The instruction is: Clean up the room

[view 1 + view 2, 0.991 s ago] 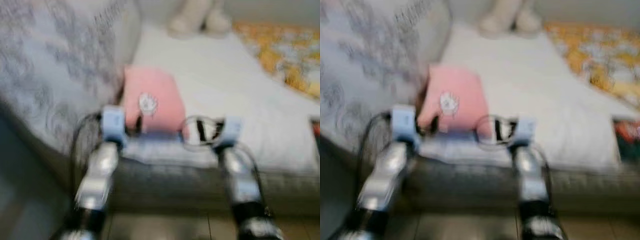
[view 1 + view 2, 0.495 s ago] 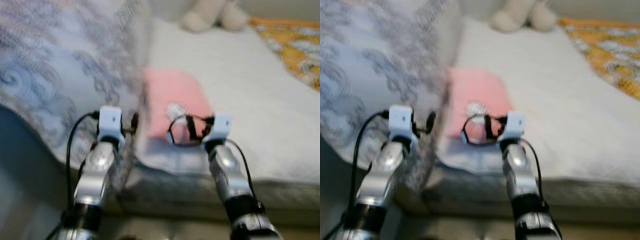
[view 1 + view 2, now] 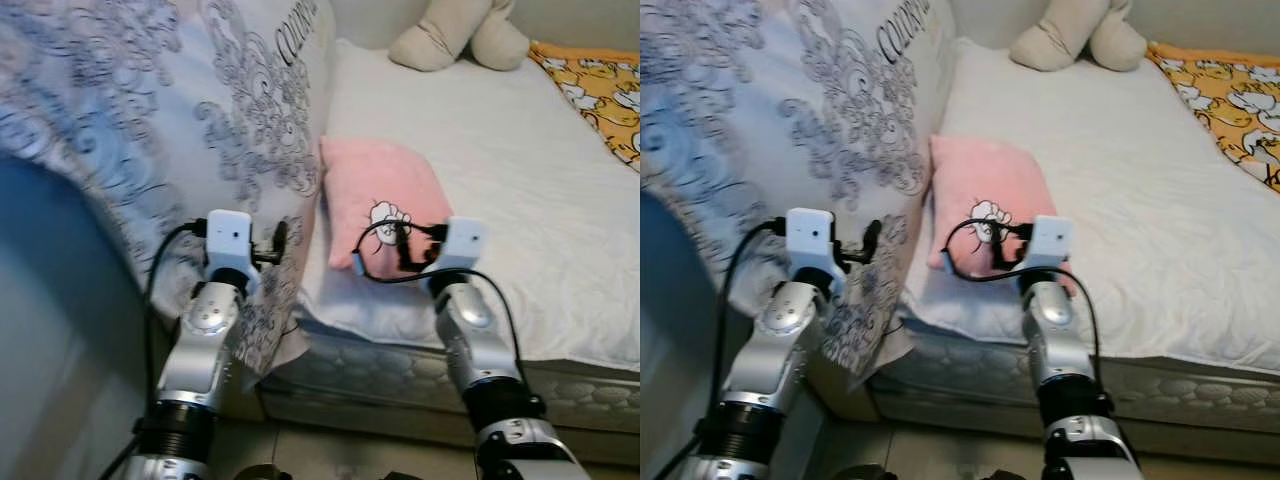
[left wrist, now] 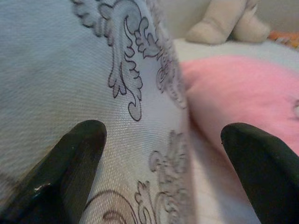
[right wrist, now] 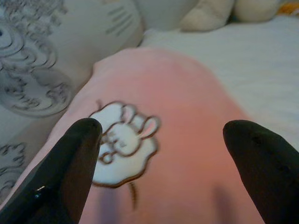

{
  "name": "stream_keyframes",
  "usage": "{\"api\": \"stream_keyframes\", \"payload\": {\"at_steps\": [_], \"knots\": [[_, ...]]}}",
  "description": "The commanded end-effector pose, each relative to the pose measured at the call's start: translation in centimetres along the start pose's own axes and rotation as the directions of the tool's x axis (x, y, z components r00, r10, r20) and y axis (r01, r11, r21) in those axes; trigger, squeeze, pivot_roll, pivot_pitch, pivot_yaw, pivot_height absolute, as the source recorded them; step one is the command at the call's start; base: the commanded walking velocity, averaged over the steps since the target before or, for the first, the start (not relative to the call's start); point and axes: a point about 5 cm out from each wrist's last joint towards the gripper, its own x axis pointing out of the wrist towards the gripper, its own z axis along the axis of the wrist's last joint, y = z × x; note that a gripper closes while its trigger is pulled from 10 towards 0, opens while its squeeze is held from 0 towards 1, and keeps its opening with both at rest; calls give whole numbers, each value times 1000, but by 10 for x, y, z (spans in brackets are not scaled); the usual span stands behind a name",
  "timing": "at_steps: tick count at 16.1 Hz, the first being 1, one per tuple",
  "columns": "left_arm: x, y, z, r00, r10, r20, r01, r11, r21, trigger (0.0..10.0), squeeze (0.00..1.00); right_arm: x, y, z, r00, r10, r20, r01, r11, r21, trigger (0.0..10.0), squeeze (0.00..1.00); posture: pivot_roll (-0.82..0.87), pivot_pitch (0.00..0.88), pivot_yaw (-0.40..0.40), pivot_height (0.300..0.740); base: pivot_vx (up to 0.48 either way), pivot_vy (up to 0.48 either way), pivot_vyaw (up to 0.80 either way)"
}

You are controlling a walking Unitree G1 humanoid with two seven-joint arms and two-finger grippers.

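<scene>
A pink pillow (image 3: 375, 190) with a white rabbit patch (image 5: 122, 140) lies on the white bed sheet (image 3: 520, 170), near the bed's front edge. My right gripper (image 3: 396, 246) hovers just in front of the pillow, open, with the patch between its black fingers (image 5: 70, 163). A large pale duvet with grey scroll patterns (image 3: 150, 120) hangs over the bed's left side. My left gripper (image 3: 279, 240) is open at the duvet's edge, and the fabric (image 4: 140, 93) lies close before its fingers (image 4: 70, 163).
A beige plush toy (image 3: 460, 35) sits at the head of the bed. A yellow printed blanket (image 3: 600, 85) covers the far right. The quilted mattress side (image 3: 380, 375) faces me, with tiled floor (image 3: 330, 455) below. A blue-grey surface (image 3: 50, 330) rises at left.
The camera has swung and the blur has cleared. Both arms now sit further left across the bed, the right gripper at the pink pillow and the left at the duvet's edge.
</scene>
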Motion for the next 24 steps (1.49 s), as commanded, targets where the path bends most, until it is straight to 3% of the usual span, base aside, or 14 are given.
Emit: {"api": "stream_keyframes", "payload": {"at_steps": [1, 2, 4, 8, 15, 17, 19, 20, 21, 24], "knots": [[1, -4, 8, 999, -27, 19, 28, 1000, -13, 10000, 0, 3, -4, 9, 999, -30, 41, 32, 999, -37, 10000, 0, -1, 0, 15, 727, 0, 0, 0], [3, -6, 9, 1000, -21, 9, 21, 999, -39, 10000, 0, 2, -16, 11, 995, -81, 53, 84, 994, -74, 10000, 0, -2, 0, 14, 727, 0, 0, 0], [5, -5, 9, 1000, -12, 7, 12, 999, -36, 10000, 0, 2, -21, 9, 995, -94, 33, 97, 992, -76, 10000, 0, -2, 0, 14, 727, 0, 0, 0], [5, -2, 9, 1000, 28, 5, -27, 998, -60, 10000, 0, 3, -14, 9, 997, -69, 33, 71, 995, -73, 10000, 0, -13, 0, 20, 727, 182, -414, 0], [1, -10, 11, 999, -21, 31, 24, 995, -99, 10000, 0, 1, -8, 3, 999, -35, 12, 36, 996, -80, 10000, 0, -5, 0, 8, 727, 208, -353, 0], [4, -6, 9, 1000, 1, 9, -1, 997, -71, 10000, 0, 1, -8, 3, 1000, -27, 10, 28, 996, -84, 10000, 0, -4, 0, 3, 727, 0, 0, 0], [15, 13, 3, 998, 31, -56, -33, 999, -31, 10000, 0, 1, -7, 5, 1000, -9, 16, 10, 997, -80, 10000, 0, -2, 0, -13, 727, 0, 0, 0], [20, 25, 2, 997, 54, -59, -56, 998, -22, 10000, 910, 1, -6, 7, 1000, 8, 22, -6, 996, -89, 10000, 0, -5, 0, -21, 727, 0, 0, 0], [26, 36, 2, 995, 70, -75, -72, 997, -17, 10000, 1000, -1, -6, 8, 999, 28, 27, -25, 995, -96, 10000, 0, -11, 0, -22, 727, 0, 0, 0], [41, 48, 17, 995, 73, -67, -75, 997, -33, 10000, 1000, -7, -15, 8, 999, 30, 29, -27, 994, -110, 10000, 0, -22, 0, -19, 727, 0, 0, 0]]}}
